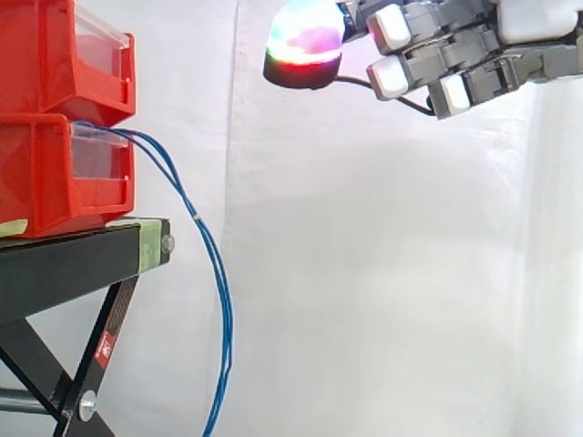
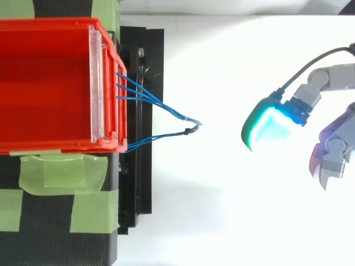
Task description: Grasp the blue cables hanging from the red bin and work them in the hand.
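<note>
Red bins: two stacked, the upper bin (image 1: 50,55) on the lower bin (image 1: 46,177). They sit far to the view's left of the fingers, and in the side view only the lower bin is lower than them. Each has a clear front panel (image 1: 98,153).

Black stand (image 1: 64,264): carries the bins. It lies below and left of the fingers, with a slanted leg running down.

Green tape (image 2: 61,174): strips on the stand top beside the bin (image 2: 50,83) in the top view, well apart from the fingers.

Blue cables (image 1: 217,282): thin, bright blue, several strands. In the side view they leave the front of the lower bin, arc outward and hang in a long curve past the edge of the stand to the bottom of the view. In the top view (image 2: 161,105) two groups of strands leave the bin front and meet at a point with a small dark knot or tie (image 2: 188,131). That point faces the fingers. The cables are left of and below the fingers, well apart and not touched.

White curtain (image 1: 383,273): plain backdrop behind cables and fingers.

Hand (image 1: 474,50): enters at the upper right of the side view, grey with white segments. Seen from above (image 2: 333,149) it sits at the right edge.

Fingers: spread and loosely extended toward the bins, holding nothing. One fingertip pad (image 1: 305,41) glows in mixed colours, and from above it shows cyan and green (image 2: 269,124).
</note>
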`<state>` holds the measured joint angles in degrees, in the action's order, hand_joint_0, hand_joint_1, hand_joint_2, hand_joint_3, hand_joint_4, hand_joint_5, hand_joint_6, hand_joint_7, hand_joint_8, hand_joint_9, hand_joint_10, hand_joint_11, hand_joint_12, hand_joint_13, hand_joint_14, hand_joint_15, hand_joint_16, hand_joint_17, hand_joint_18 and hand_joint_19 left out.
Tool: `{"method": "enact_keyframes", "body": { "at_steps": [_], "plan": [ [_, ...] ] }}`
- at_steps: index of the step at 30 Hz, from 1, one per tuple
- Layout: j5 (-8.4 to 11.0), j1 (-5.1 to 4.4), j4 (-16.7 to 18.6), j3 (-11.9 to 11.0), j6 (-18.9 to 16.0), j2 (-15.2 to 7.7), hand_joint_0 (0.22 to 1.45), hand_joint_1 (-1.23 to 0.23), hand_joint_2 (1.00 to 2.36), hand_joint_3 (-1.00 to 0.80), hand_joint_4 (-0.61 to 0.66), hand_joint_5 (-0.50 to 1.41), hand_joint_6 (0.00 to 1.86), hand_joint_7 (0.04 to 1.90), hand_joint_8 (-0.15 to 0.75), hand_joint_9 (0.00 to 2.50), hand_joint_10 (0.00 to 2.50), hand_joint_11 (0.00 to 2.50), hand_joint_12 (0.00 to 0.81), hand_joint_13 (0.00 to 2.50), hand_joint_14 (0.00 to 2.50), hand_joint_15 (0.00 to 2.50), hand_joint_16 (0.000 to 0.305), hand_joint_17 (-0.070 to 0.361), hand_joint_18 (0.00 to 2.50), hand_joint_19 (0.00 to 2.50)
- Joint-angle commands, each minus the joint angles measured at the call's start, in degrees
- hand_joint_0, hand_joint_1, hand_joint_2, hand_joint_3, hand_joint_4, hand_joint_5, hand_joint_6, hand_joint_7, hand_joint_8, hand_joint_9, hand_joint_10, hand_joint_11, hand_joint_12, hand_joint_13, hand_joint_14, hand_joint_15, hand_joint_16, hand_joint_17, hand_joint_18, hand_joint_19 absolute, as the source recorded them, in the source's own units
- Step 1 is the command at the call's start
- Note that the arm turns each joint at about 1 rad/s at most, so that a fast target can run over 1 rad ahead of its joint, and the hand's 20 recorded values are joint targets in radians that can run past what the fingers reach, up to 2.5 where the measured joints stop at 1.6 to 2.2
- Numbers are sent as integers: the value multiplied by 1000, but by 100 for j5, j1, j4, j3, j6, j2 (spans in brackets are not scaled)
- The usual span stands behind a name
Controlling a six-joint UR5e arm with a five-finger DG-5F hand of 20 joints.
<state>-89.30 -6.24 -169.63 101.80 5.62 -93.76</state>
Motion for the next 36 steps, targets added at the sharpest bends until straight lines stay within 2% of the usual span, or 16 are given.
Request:
{"method": "enact_keyframes", "body": {
  "at_steps": [1, 7, 13, 17, 20, 22, 25, 26, 27, 29, 31, 32, 33, 34, 36],
  "plan": [
    [0, 0, 0, 6, 0, 7, 802, -515, 1000, -1000, 262, -55, 11, 839, 346, 718, 13, 637, 412, 570, 16, 511, 58, 129, 630, 723],
    [0, 9, 0, 6, 0, 7, 800, -519, 1000, -1000, 262, -49, 10, 838, 346, 698, 15, 618, 399, 406, 13, 419, 56, 126, 474, 639],
    [18, 0, -167, -2, 26, -2, 799, -522, 1000, -1000, 261, -55, 11, 837, 346, 697, 13, 622, 402, 404, 13, 409, 57, 127, 462, 623],
    [255, -26, -352, 6, 439, -2, 797, -526, 1000, -1000, 259, -58, 11, 837, 346, 675, 15, 578, 403, 388, 12, 387, 57, 128, 455, 614],
    [255, -44, -457, 59, 554, -10, 795, -528, 1000, -1000, 255, -63, 10, 831, 348, 659, 12, 537, 401, 371, 12, 370, 57, 128, 439, 600],
    [229, -61, -475, 235, 624, -2, 793, -531, 1000, -1000, 254, -64, 10, 828, 351, 652, 14, 532, 401, 366, 12, 365, 57, 128, 428, 608],
    [255, -123, -176, 630, 598, -2, 793, -531, 1000, -1000, 256, -66, 11, 831, 350, 654, 12, 552, 399, 367, 12, 378, 57, 128, 426, 621],
    [273, -132, -97, 701, 589, -2, 792, -531, 1000, -1000, 253, -66, 11, 830, 348, 655, 13, 556, 399, 369, 12, 380, 57, 128, 426, 618],
    [299, -149, 141, 859, 580, -2, 793, -531, 1000, -1000, 257, -66, 11, 833, 350, 656, 13, 554, 400, 372, 13, 378, 57, 128, 424, 619],
    [343, -167, 369, 991, 571, -2, 792, -532, 1000, -1000, 257, -64, 10, 833, 349, 664, 13, 571, 399, 375, 12, 385, 57, 127, 423, 620],
    [492, -193, 809, 1263, 519, -2, 792, -533, 1000, -1000, 255, -61, 10, 830, 349, 666, 14, 579, 398, 375, 12, 388, 56, 127, 421, 629],
    [492, -193, 809, 1263, 519, -2, 792, -533, 1000, -1000, 261, -61, 10, 835, 349, 665, 15, 578, 397, 376, 12, 390, 56, 126, 420, 629],
    [589, -202, 958, 1377, 483, -2, 792, -533, 1000, -1000, 259, -59, 10, 834, 349, 666, 13, 580, 399, 379, 12, 391, 56, 126, 420, 637],
    [765, -220, 1204, 1509, 387, -10, 793, -533, 1000, -1000, 259, -59, 11, 833, 349, 667, 13, 580, 399, 381, 13, 396, 56, 126, 420, 638],
    [993, -246, 1468, 1632, 281, -2, 792, -533, 1000, -1000, 259, -59, 10, 833, 349, 674, 15, 585, 398, 384, 13, 401, 56, 126, 426, 635]
  ]
}}
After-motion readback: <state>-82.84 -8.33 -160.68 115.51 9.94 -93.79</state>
